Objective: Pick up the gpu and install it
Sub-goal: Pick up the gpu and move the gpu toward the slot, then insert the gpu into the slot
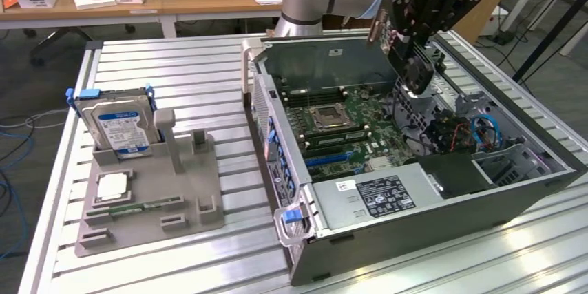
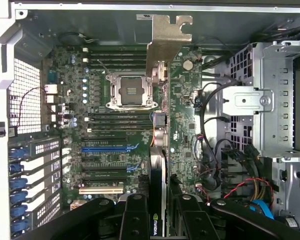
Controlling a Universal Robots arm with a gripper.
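Gpu clamped in the tool over the motherboard; exterior view adds a hard drive.

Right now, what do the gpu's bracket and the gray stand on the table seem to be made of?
The bracket of the gpu: likely bare sheet metal, dull silver, thin, with cut notches. The gray stand: probably matte plastic, one even colour, blocky moulded shapes, no shine; I cannot be sure.
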